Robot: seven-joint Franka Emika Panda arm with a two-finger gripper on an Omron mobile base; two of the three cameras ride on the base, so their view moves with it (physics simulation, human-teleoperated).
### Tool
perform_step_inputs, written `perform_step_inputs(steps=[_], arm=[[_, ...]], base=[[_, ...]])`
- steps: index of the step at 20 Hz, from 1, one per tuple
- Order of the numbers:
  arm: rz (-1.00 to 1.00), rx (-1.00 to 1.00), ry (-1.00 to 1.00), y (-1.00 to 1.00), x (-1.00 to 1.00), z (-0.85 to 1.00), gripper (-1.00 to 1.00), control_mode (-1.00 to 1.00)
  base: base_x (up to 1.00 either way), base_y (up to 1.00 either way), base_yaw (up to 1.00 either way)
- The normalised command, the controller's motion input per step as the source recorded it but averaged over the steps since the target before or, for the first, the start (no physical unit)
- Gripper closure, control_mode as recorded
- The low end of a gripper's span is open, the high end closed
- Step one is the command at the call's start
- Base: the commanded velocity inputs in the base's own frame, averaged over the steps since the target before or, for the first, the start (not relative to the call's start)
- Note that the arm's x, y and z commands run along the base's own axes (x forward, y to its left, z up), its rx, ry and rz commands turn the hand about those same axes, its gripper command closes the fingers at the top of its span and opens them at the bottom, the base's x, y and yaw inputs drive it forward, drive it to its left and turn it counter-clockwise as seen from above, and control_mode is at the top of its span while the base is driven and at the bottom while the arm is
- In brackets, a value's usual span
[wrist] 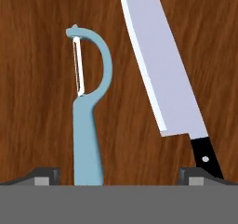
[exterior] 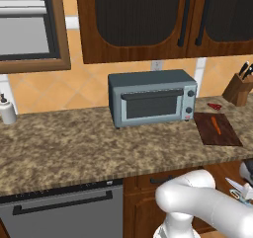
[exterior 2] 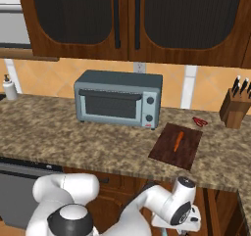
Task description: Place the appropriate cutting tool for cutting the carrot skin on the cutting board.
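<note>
The cutting tool [wrist: 88, 125], a pale blue peeler with a white blade, lies on a brown wooden surface in the hand view. My gripper [wrist: 120, 176] hangs open right over it. The peeler's handle runs down between my fingertips [wrist: 44, 175], nearer the left one, and neither touches it. On the counter, the dark reddish cutting board [exterior: 226, 136] [exterior 2: 165, 151] lies to the right of the toaster oven. The small orange carrot [exterior: 215, 125] [exterior 2: 179, 141] rests on the board. My arm reaches low, below the counter's front edge.
A large black-handled knife [wrist: 160, 65] lies just right of the peeler. A grey toaster oven [exterior: 152, 98] [exterior 2: 119, 98], a small red utensil [exterior: 214, 105] [exterior 2: 199, 121] and a wooden knife block [exterior: 238, 89] [exterior 2: 234, 107] stand on the counter. A white bottle [exterior: 7, 111] is at far left.
</note>
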Motion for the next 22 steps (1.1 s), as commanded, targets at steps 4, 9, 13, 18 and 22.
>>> perform_step_inputs(steps=[4,9,13,18,22], arm=[[0.0,0.0,0.0,0.32,0.12,-0.38,-1.0,-1.0],[0.0,0.0,0.0,0.05,0.39,-0.4,-1.0,-1.0],[0.0,0.0,0.0,0.01,0.33,-0.45,-1.0,-1.0],[0.0,0.0,-0.02,0.11,-0.02,-0.54,1.0,-1.0],[0.0,0.0,-0.06,0.34,-0.41,-0.43,1.0,-1.0]], base=[[0.0,0.0,0.0],[0.0,0.0,0.0],[0.0,0.0,0.0],[0.0,0.0,0.0],[0.0,0.0,0.0]])
